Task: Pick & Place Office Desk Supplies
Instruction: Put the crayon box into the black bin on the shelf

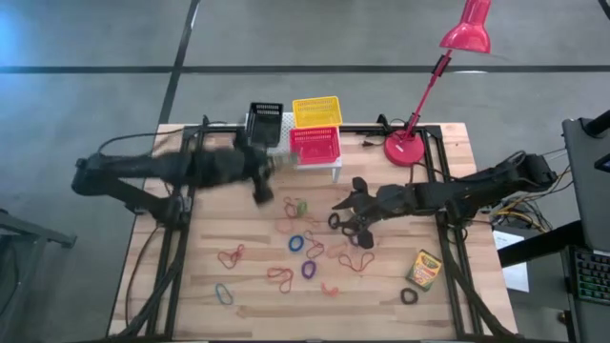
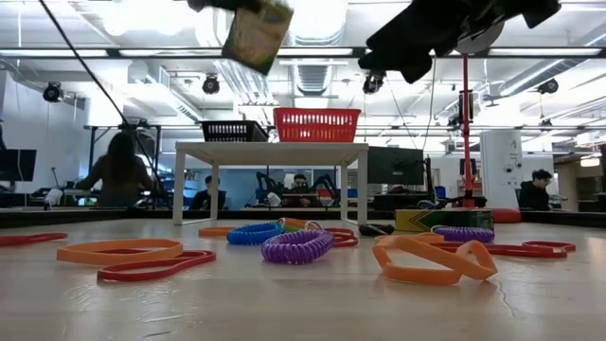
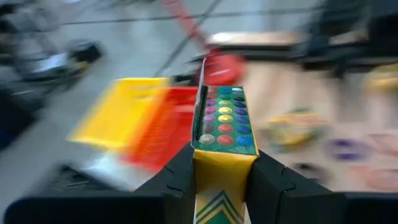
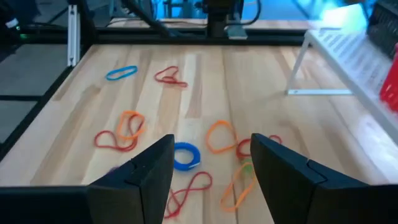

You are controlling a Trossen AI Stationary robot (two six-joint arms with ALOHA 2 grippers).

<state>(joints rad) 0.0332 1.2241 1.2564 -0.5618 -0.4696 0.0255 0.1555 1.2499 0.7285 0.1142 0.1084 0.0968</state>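
My left gripper (image 3: 222, 155) is shut on a yellow-and-green crayon box (image 3: 224, 121), high above the table beside the white rack (image 1: 319, 164); the low view shows the box (image 2: 258, 33) tilted in the air. On the rack stand a black basket (image 1: 265, 119), a yellow basket (image 1: 316, 111) and a red basket (image 1: 315, 143). My right gripper (image 4: 211, 168) is open and hovers over the table's middle (image 1: 348, 217), touching nothing. Coloured elastic loops (image 1: 297, 243) lie scattered on the table. A second crayon box (image 1: 424, 270) lies near the right edge. My left gripper pinches the crayon box between its two fingers (image 3: 180, 174), which lie on its two broad sides (image 3: 202, 158) below the open end, where crayon tips (image 3: 225, 124) show. The box is lifted clear of the table and tilted (image 2: 258, 33).
A red desk lamp (image 1: 408, 148) stands at the far right of the table, its head (image 1: 467, 33) beyond the far edge. A black loop (image 1: 409, 296) lies near the right corner. Bare wood (image 1: 191, 257) lies toward the near left. People sit in the room behind (image 2: 118, 170).
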